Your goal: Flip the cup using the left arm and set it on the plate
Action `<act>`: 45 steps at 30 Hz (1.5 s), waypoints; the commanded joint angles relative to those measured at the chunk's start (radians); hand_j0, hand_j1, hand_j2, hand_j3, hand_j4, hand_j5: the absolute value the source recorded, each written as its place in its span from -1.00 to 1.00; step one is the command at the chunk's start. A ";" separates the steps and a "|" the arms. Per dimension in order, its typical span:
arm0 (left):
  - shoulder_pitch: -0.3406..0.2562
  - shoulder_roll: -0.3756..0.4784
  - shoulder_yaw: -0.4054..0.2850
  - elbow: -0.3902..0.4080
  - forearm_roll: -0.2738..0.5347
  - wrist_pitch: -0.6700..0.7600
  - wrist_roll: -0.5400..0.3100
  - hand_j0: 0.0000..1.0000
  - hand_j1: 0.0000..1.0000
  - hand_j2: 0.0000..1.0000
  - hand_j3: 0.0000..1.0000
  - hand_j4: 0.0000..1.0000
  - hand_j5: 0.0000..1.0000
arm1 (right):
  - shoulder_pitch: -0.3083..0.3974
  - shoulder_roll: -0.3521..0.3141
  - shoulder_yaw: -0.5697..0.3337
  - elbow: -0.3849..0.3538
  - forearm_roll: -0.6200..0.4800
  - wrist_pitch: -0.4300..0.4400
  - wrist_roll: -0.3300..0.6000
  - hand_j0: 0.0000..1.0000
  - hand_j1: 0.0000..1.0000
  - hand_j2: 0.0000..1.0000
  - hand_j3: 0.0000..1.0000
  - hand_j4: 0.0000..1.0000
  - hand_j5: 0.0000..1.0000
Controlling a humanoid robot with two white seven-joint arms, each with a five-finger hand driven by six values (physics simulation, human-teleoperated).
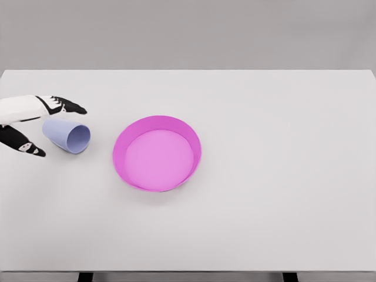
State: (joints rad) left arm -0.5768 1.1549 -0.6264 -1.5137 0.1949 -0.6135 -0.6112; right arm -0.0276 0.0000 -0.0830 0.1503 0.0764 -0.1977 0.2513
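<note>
A pale blue cup [67, 136] lies on its side on the white table, its open mouth facing right and toward me. My left hand [50, 126] comes in from the left edge and straddles the cup's closed end, with fingers [67, 106] above it and the thumb [26, 146] below it. The fingers are spread and do not visibly close on the cup. A magenta plate [157, 153] with a raised rim sits to the right of the cup, a short gap apart. The right arm is out of view.
The white table [282, 147] stretches wide to the right of the plate. Its front edge [188, 271] runs along the bottom of the view, with a grey wall behind.
</note>
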 commanded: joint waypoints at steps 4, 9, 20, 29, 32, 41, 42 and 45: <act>-0.025 -0.072 -0.009 0.142 -0.011 0.003 0.000 1.00 1.00 1.00 1.00 1.00 1.00 | 0.002 0.000 -0.001 0.003 0.000 0.000 0.003 1.00 1.00 1.00 1.00 1.00 1.00; -0.044 -0.093 -0.092 0.199 -0.019 0.003 0.000 1.00 1.00 1.00 1.00 1.00 1.00 | 0.002 0.000 0.002 0.003 0.000 0.000 0.003 1.00 1.00 1.00 1.00 1.00 1.00; -0.132 -0.198 -0.196 0.339 -0.098 0.003 0.000 1.00 1.00 1.00 1.00 1.00 1.00 | 0.002 0.000 0.002 0.003 0.000 0.000 0.003 1.00 1.00 1.00 1.00 1.00 1.00; -0.146 -0.196 -0.202 0.356 -0.095 0.003 0.000 1.00 1.00 1.00 1.00 1.00 1.00 | 0.002 0.000 0.002 0.003 0.000 0.000 0.003 1.00 1.00 1.00 1.00 1.00 1.00; -0.152 -0.199 -0.202 0.412 -0.100 0.003 0.000 1.00 1.00 1.00 1.00 1.00 1.00 | 0.002 0.000 0.002 0.003 0.000 0.000 0.003 1.00 1.00 1.00 1.00 1.00 1.00; -0.175 -0.254 -0.223 0.472 -0.137 0.003 0.000 1.00 1.00 1.00 1.00 1.00 1.00 | 0.002 0.000 0.002 0.003 0.000 0.000 0.003 1.00 1.00 1.00 1.00 1.00 1.00; -0.175 -0.254 -0.223 0.471 -0.137 0.003 0.000 1.00 1.00 1.00 1.00 1.00 1.00 | 0.002 0.000 0.002 0.003 0.000 0.000 0.003 1.00 1.00 1.00 1.00 1.00 1.00; -0.175 -0.253 -0.231 0.471 -0.137 0.003 0.000 1.00 1.00 1.00 1.00 1.00 1.00 | 0.002 0.000 0.002 0.003 0.000 0.000 0.003 1.00 1.00 1.00 1.00 1.00 1.00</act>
State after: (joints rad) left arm -0.7517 0.9019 -0.8519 -1.0429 0.0525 -0.6133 -0.6112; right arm -0.0261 0.0000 -0.0812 0.1534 0.0763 -0.1977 0.2544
